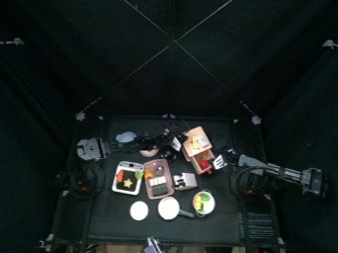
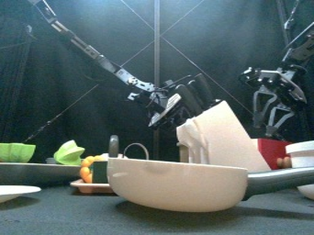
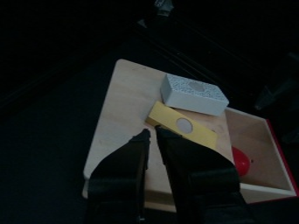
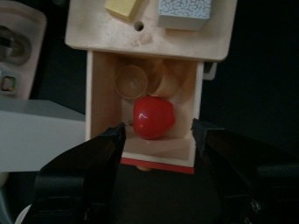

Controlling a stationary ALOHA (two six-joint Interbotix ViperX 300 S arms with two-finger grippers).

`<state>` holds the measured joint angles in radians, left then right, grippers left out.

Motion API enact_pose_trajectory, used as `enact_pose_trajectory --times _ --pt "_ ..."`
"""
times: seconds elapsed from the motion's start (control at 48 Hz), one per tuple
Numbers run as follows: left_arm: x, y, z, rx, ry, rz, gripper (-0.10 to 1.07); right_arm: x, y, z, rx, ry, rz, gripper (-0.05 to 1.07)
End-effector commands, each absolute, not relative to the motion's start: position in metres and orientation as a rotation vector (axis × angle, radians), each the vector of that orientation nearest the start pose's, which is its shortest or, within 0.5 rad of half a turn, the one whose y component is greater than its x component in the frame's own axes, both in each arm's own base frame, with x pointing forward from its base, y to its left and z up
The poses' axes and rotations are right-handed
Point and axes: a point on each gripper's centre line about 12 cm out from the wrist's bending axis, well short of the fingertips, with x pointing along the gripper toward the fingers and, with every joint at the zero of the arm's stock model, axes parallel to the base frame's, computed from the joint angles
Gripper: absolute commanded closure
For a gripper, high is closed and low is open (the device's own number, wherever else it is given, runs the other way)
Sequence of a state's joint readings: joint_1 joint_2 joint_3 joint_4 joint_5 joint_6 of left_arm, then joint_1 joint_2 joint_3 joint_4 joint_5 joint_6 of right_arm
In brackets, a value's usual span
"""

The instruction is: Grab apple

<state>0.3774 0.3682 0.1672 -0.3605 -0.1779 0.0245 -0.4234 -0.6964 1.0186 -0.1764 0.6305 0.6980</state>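
Observation:
A red apple point(image 4: 152, 118) lies in the red-edged end compartment of a wooden box point(image 4: 105, 39), with some pale round pieces behind it. My right gripper point(image 4: 155, 138) is open just above it, one jaw on each side of the apple, not touching it. In the left wrist view the apple point(image 3: 242, 160) shows in the same compartment, past a yellow block point(image 3: 187, 127) and a blue-white block point(image 3: 193, 94). My left gripper point(image 3: 155, 136) hovers shut over the bare part of the box point(image 3: 128, 114). The box point(image 1: 199, 148) sits towards the back right of the table.
In front of the box stand a white plate point(image 1: 138, 210), a white pan point(image 1: 168, 208), a bowl with green food point(image 1: 203, 203) and two trays of food point(image 1: 128, 176). The white pan stands near the front edge.

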Motion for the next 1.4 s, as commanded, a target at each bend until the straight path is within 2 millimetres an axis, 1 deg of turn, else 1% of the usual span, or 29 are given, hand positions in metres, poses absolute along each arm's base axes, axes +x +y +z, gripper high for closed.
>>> enact_pose_trajectory --times 0.0,0.062,0.125,0.229,0.354,0.438,0.5,0.625,0.812,1.208,1.375 --pt "0.490 0.203 0.219 -0.367 0.232 0.486 0.38 0.194 -0.102 0.223 0.625 0.795 -0.738 0.09" --pt "0.490 0.203 0.220 -0.368 0.230 0.486 0.38 0.199 -0.103 0.230 0.599 0.790 -0.717 0.09" --pt "0.489 0.203 0.220 -0.368 0.232 0.485 0.38 0.202 -0.104 0.232 0.594 0.792 -0.704 0.09" --pt "0.486 0.201 0.223 -0.363 0.230 0.484 0.38 0.203 -0.103 0.224 0.596 0.829 -0.686 0.09" --pt "0.477 0.197 0.228 -0.336 0.235 0.476 0.38 0.211 -0.101 0.216 0.626 0.851 -0.655 0.08" --pt "0.471 0.183 0.231 -0.293 0.251 0.443 0.38 0.213 -0.103 0.212 0.621 0.875 -0.649 0.08" --pt "0.468 0.172 0.230 -0.263 0.268 0.416 0.38 0.214 -0.105 0.208 0.620 0.894 -0.650 0.07" --pt "0.461 0.156 0.227 -0.220 0.293 0.381 0.38 0.216 -0.108 0.199 0.642 0.919 -0.654 0.04" --pt "0.455 0.156 0.220 -0.242 0.298 0.394 0.38 0.219 -0.114 0.187 0.657 0.953 -0.672 0.02" --pt "0.450 0.157 0.214 -0.255 0.311 0.405 0.38 0.230 -0.116 0.162 0.686 1.043 -0.678 0.02" --pt "0.449 0.157 0.211 -0.257 0.316 0.407 0.38 0.232 -0.116 0.161 0.687 1.052 -0.677 0.02"
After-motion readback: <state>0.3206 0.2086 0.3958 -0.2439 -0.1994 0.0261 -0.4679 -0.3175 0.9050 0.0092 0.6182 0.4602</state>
